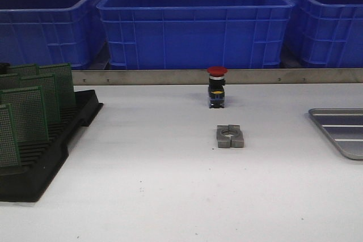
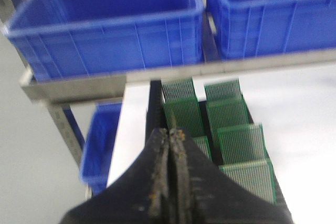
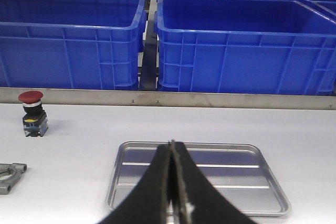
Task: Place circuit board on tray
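Several green circuit boards (image 1: 31,106) stand upright in a black slotted rack (image 1: 39,168) at the table's left; they also show in the left wrist view (image 2: 231,129). The silver-grey tray (image 1: 343,131) lies at the right edge and shows empty in the right wrist view (image 3: 210,174). My left gripper (image 2: 172,132) is shut and empty, above the near end of the rack. My right gripper (image 3: 172,143) is shut and empty, above the tray. Only the dark tip of my left gripper shows in the front view, at its left edge.
A red-capped push button (image 1: 216,86) stands mid-table, with a grey metal clamp block (image 1: 229,136) in front of it. Blue plastic bins (image 1: 195,24) line a shelf behind a metal rail (image 1: 170,76) at the table's far edge.
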